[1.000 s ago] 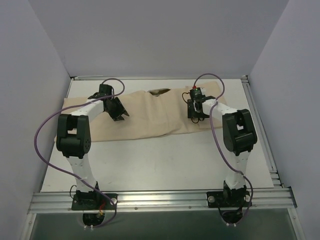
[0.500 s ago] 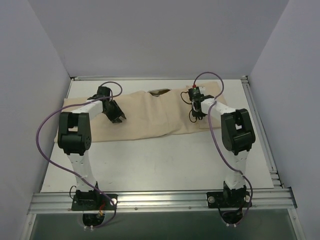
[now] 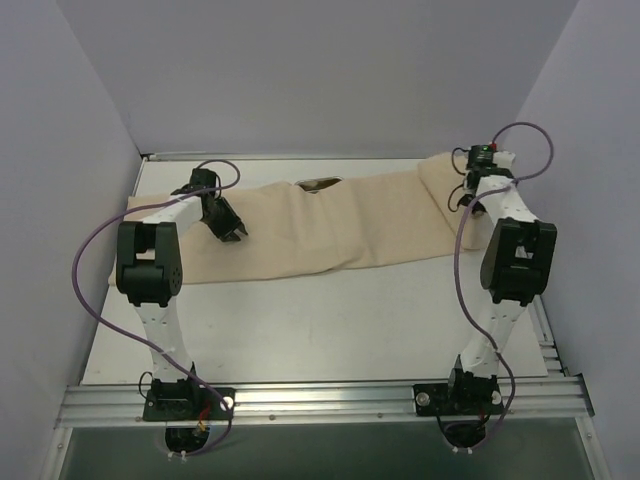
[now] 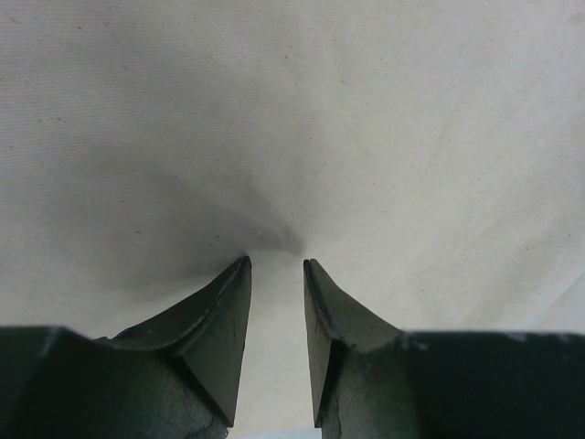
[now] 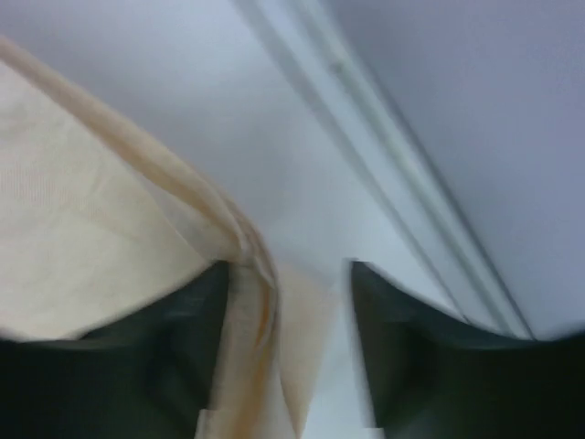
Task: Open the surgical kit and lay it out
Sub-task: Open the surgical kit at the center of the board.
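White table (image 3: 320,325), walled; left gripper (image 4: 277,263) near-shut on cloth (image 3: 300,235) pucker, hold unclear; right gripper (image 5: 288,267), far right, apart, cloth edge loose in gap; prob. slips, flops back.

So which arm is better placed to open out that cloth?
Probably right: the right pincer has a fold of the cloth between its jaws, at the table's far right corner. The left pincer sits on flat cloth, an edge only at the rim of its view.

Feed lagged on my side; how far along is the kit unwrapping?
So far: the cloth wrap lies stretched across the table's far side. In hand: the right end effector straddles its right fold; the left end effector presses its left part. Left: nothing from inside is laid out yet.
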You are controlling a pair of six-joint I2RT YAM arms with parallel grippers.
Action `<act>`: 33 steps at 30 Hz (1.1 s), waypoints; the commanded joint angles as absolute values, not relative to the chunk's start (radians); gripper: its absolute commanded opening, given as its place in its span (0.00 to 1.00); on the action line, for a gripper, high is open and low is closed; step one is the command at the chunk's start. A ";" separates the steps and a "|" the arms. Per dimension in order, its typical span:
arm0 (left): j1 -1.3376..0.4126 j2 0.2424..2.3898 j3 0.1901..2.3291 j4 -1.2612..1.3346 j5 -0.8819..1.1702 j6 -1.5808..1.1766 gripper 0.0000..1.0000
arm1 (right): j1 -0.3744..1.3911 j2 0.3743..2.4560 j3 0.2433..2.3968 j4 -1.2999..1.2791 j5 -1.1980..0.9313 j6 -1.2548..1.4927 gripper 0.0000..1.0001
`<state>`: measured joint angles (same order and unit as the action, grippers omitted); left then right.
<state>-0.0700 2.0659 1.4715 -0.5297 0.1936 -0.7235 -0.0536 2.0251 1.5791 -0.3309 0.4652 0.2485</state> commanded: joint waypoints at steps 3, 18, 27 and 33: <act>-0.069 2.045 1.565 -0.595 0.195 -0.690 0.39 | -0.140 1.907 1.672 -0.425 0.510 0.250 0.74; -0.014 2.083 1.482 -0.581 0.221 -0.669 0.02 | 0.006 2.092 1.586 -0.193 0.077 0.345 0.10; 0.034 2.293 1.722 -0.747 0.225 -0.594 0.02 | -0.052 2.074 1.335 -0.155 0.060 0.397 0.04; 0.032 2.417 1.925 -0.851 0.262 -0.558 0.02 | -0.057 2.033 1.149 -0.097 0.011 0.423 0.04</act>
